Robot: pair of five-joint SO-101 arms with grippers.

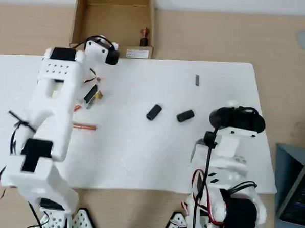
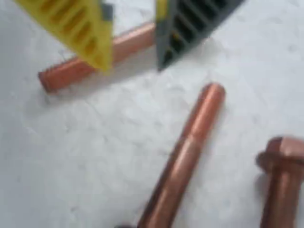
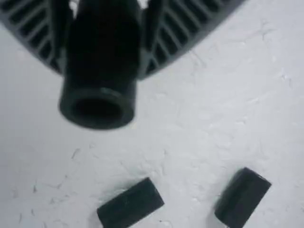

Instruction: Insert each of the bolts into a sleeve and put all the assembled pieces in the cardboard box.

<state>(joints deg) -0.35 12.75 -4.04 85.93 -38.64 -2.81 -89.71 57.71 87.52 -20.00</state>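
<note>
The left jaws are held apart over a copper bolt [image 2: 61, 73] that lies on the white-covered counter [image 1: 140, 159]. Two more bolts [image 2: 185, 156] are seen just beside it. The right jaws are clamped on a black sleeve [image 3: 99, 71], which is held over the counter, and two loose sleeves [image 3: 130, 202] are laid near it. One assembled piece [image 1: 144, 36] is stood inside the cardboard box [image 1: 114, 20].
</note>
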